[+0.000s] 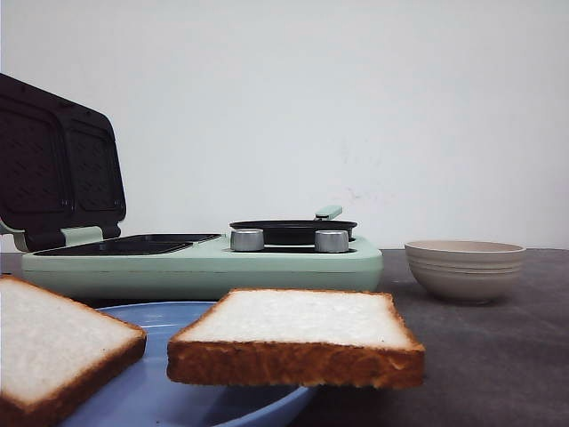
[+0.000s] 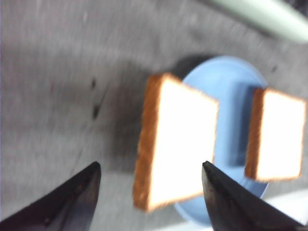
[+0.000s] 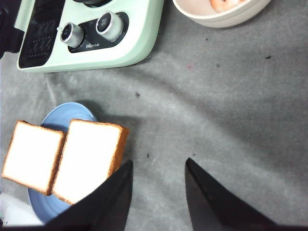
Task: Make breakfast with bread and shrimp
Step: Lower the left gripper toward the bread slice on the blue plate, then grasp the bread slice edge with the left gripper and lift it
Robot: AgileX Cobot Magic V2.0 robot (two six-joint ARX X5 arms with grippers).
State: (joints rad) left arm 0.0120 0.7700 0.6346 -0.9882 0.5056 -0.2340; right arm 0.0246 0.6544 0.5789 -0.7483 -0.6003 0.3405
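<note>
Lying nearest the front camera: two bread slices (image 1: 298,336) (image 1: 53,347) on blue plate (image 1: 169,391), near edge of grey table (image 1: 480,356), right slice overhanging plate rim. Nothing toasted or loaded yet, judging by layout.

Sitting behind plate, far left: mint green sandwich maker (image 1: 204,262), lid (image 1: 58,160) standing open, grill plates looking bare (right wrist view showing only part). Small black pan (image 1: 292,229) resting on its right burner, contents not visible from front.

Standing far right: beige bowl (image 1: 465,269), holding something pink-orange (image 3: 222,4) (probably shrimp, mostly cropped).

Hovering over left part of plate: left gripper (image 2: 151,185), fingers spread wide, nothing held, straddling one slice from above, not touching as far as blur allows.

Hanging just right of plate over bare table: right gripper (image 3: 158,180), fingers parted, empty.

Remaining, as judged: moving bread into maker, cooking shrimp, assembling.
</note>
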